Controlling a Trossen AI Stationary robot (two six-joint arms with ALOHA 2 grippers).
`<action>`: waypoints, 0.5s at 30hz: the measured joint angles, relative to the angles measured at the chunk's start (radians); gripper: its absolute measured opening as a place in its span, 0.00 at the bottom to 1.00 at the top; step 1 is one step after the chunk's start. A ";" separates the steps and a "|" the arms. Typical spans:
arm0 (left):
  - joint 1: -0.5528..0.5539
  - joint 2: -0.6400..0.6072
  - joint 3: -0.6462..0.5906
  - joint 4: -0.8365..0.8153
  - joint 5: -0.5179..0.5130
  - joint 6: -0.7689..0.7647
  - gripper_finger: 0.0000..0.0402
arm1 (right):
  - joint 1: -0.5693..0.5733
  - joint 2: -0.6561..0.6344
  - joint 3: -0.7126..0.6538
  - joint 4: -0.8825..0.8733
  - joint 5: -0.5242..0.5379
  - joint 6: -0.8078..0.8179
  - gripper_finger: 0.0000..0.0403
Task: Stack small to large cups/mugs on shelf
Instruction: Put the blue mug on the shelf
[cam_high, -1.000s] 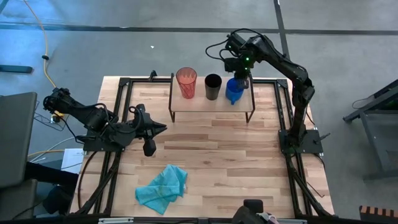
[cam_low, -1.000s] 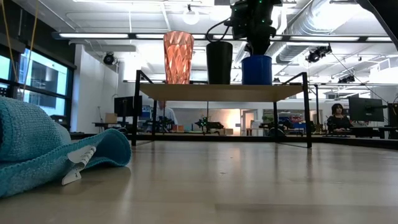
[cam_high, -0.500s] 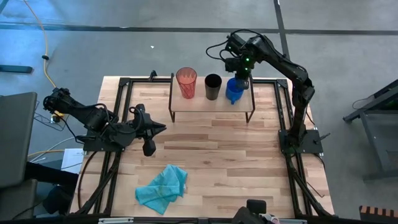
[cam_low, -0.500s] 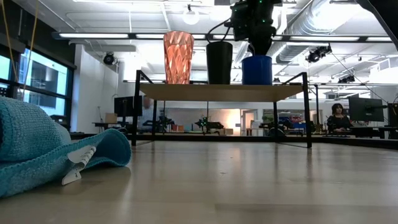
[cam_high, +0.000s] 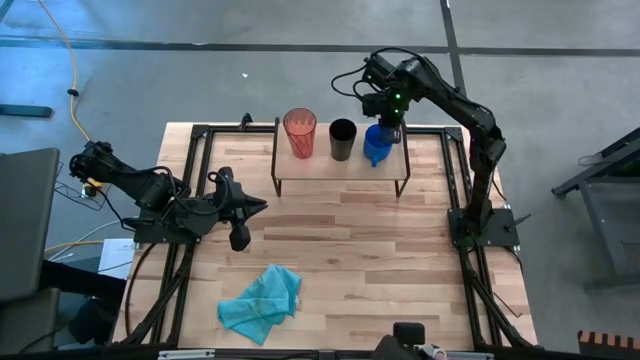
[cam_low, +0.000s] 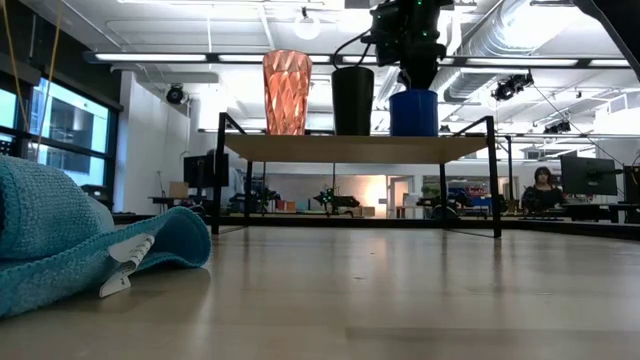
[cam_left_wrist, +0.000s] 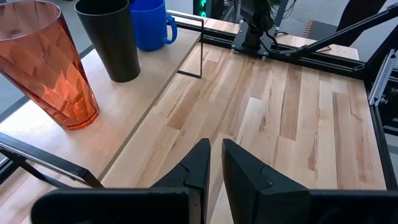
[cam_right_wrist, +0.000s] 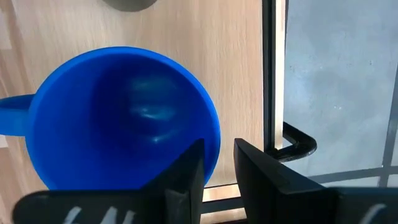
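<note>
On the shelf (cam_high: 340, 168) stand a red-orange tumbler (cam_high: 299, 132), a black cup (cam_high: 342, 139) and a blue mug (cam_high: 377, 145), ordered by height. The right claw (cam_right_wrist: 217, 163) hangs above the mug's rim, fingers narrowly parted, apparently clear of it. The left claw (cam_left_wrist: 214, 163), nearly pressed together, waits over the desk (cam_high: 340, 260).

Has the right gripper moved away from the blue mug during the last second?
No. In the high view the right gripper hangs over the blue mug at the shelf's right end, the same place against the shelf as before.
</note>
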 joint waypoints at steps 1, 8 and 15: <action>0.000 0.000 0.000 0.000 0.000 0.000 0.08 | 0.001 0.000 0.000 0.000 0.000 -0.007 0.19; 0.000 0.000 0.000 0.001 0.000 -0.002 0.08 | 0.026 0.000 0.000 0.002 -0.009 -0.050 0.19; 0.000 0.000 0.000 0.001 0.000 -0.005 0.08 | 0.039 0.000 0.000 -0.001 -0.012 -0.067 0.19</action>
